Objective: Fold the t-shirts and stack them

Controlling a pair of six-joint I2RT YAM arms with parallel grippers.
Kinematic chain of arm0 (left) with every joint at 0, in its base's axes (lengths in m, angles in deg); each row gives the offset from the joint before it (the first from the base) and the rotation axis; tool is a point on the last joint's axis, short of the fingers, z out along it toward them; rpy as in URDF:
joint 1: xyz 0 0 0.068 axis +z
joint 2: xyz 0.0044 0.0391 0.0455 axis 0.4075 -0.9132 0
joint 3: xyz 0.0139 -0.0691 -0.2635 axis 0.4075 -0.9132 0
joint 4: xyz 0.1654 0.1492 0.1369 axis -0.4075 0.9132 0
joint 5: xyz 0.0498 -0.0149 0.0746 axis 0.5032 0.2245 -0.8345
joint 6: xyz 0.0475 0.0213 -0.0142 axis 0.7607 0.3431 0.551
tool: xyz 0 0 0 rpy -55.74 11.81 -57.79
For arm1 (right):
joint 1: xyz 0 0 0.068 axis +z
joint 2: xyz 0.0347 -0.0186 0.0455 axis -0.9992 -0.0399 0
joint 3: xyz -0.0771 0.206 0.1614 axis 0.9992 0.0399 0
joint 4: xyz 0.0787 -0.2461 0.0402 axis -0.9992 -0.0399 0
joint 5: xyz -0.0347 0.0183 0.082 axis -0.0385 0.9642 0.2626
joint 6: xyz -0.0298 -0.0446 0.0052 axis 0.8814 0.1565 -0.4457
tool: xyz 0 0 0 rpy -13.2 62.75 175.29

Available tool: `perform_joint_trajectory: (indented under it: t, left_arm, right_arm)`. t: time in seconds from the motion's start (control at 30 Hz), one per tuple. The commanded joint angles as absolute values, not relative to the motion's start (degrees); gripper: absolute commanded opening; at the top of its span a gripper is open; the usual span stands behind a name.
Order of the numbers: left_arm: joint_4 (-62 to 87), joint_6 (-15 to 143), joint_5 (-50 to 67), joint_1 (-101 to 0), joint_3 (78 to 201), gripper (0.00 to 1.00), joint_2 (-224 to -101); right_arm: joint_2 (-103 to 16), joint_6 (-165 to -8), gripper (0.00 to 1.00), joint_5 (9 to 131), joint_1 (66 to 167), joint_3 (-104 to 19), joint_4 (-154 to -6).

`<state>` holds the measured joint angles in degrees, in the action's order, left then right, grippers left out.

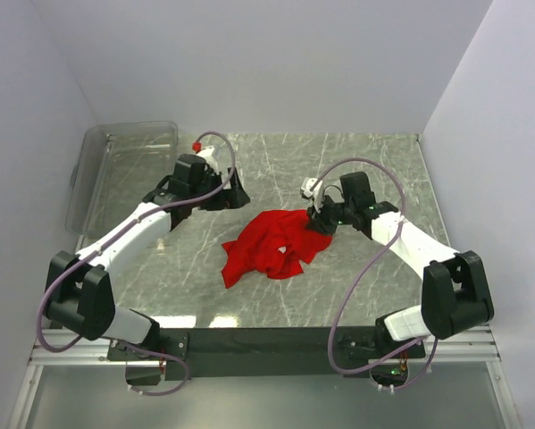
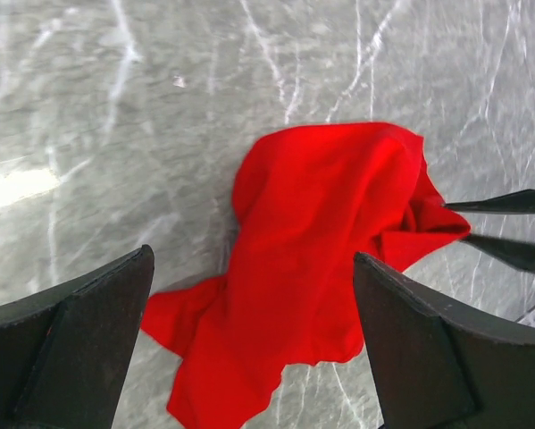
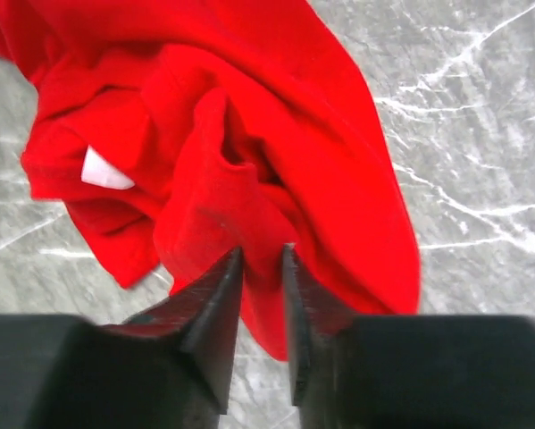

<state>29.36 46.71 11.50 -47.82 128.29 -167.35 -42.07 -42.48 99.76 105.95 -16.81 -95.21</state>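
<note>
One bright red t-shirt lies crumpled in a heap near the middle of the grey marble table. My right gripper is at the heap's right edge, its jaws nearly together with a fold of red cloth pinched between them. The shirt fills the right wrist view, and its small white neck label shows at the left. My left gripper hovers open and empty behind the heap's far left side. In the left wrist view its jaws stand wide apart above the shirt.
A clear plastic bin stands at the back left, beside the left arm. The right gripper's fingers show at the right edge of the left wrist view. Grey walls close the table at back and sides.
</note>
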Motion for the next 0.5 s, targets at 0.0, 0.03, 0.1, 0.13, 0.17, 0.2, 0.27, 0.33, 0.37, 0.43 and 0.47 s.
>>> perform_joint_trajectory:
  t: [0.0, 0.03, 0.1, 0.13, 0.17, 0.2, 0.27, 0.33, 0.37, 0.43, 0.47]
  left_arm:
    - [26.27, 48.79, 11.27, -49.36, 129.93, 0.98, -168.29]
    - [26.01, 48.35, 10.92, -49.53, 129.57, 0.98, -168.12]
    - [25.30, 48.00, 10.47, -49.71, 128.35, 0.98, -167.24]
    - [25.30, 47.82, 9.69, -49.80, 127.99, 0.98, -166.80]
    - [25.30, 47.82, 9.25, -49.80, 127.73, 0.99, -166.45]
    - [25.39, 48.00, 8.89, -49.80, 126.94, 0.99, -165.31]
    - [25.22, 48.52, 7.84, -49.80, 126.15, 0.99, -164.43]
    - [25.56, 48.96, 7.14, -49.80, 125.53, 0.99, -163.28]
    - [25.65, 49.14, 6.52, -49.80, 125.27, 0.99, -162.67]
    - [25.57, 49.05, 5.99, -49.80, 124.65, 0.99, -162.14]
    - [25.48, 49.05, 5.55, -49.80, 124.48, 0.99, -161.35]
  right_arm:
    - [-43.42, -45.63, 0.24, 100.01, 106.35, -21.11, -92.82]
    - [-43.68, -45.72, 0.09, 100.19, 106.35, -21.65, -93.52]
    - [-43.60, -46.68, 0.00, 100.89, 106.35, -24.27, -94.40]
    - [-43.42, -47.04, 0.00, 101.24, 106.17, -25.33, -95.19]
    - [-43.16, -47.57, 0.00, 101.60, 106.17, -26.65, -95.54]
    - [-42.72, -49.22, 0.00, 101.69, 105.91, -29.44, -95.55]
    - [-42.98, -52.04, 0.00, 101.34, 105.56, -32.80, -93.53]
    - [-44.73, -55.56, 0.00, 100.46, 105.21, -38.07, -91.25]
    - [-45.70, -56.18, 0.00, 100.20, 105.29, -39.91, -90.89]
    - [-49.38, -56.45, 0.00, 99.23, 105.38, -45.36, -90.28]
    - [-50.88, -56.97, 0.00, 98.62, 105.56, -47.12, -89.58]
